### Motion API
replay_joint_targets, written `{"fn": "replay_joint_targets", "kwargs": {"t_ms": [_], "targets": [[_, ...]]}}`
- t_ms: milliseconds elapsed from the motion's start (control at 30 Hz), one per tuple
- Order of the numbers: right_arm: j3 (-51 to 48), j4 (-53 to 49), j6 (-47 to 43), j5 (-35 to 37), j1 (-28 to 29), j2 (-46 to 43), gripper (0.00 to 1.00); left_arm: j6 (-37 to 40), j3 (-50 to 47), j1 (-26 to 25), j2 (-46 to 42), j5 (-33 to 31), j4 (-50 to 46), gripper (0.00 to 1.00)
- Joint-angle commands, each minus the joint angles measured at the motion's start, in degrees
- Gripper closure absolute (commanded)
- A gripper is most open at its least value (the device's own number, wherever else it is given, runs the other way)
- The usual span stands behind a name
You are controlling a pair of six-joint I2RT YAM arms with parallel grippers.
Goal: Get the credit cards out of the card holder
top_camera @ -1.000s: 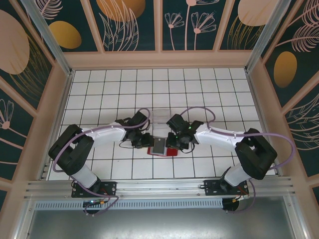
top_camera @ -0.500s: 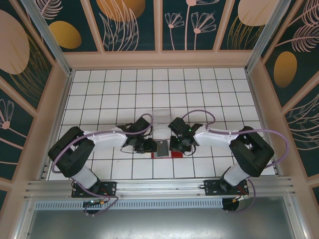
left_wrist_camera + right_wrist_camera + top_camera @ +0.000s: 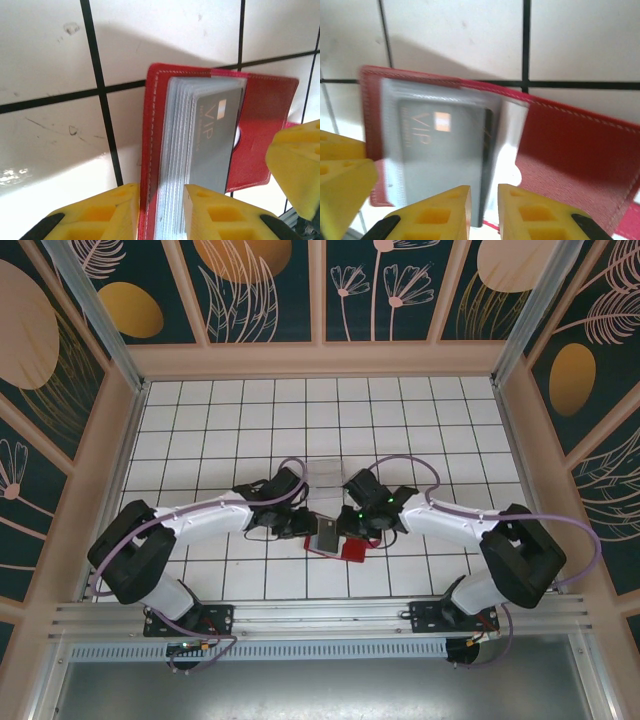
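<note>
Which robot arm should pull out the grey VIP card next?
Probably the right. The right gripper has its fingers either side of the edge of the grey card, while the left gripper pinches the red card holder and can steady it.

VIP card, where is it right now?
In the top view, the grey VIP card sits in the open red card holder, mid-table, between the left hand and right hand.

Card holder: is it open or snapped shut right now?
Open: the card holder is spread, red covers apart, clear sleeves fanned and a grey VIP card exposed.
</note>
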Motion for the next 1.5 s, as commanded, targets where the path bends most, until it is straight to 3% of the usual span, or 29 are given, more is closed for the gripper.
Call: {"fn": "replay_joint_targets", "kwargs": {"t_ms": [0,200,833,1467], "targets": [[-2.0,3.6,-2.1,-3.9,-2.1,-1.4,0.78,-1.7,2.1,-0.3,-2.2,-2.8,-3.6,0.7],[-4.0,5.3,-1.7,-5.8,-2.9,-1.7,0.78,-1.3,5.3,-0.3,-3.2,-6.8,-8.2,0.69],[-10.2,12.6,1.9,-4.6,-3.1,0.7,0.78,5.8,7.9,-0.3,11.5,1.9,-1.1,0.68],[-5.8,14.2,-5.5,-5.1,-6.2,3.9,0.78,2.6,0.3,-0.3,7.4,2.4,3.1,0.71]]}}
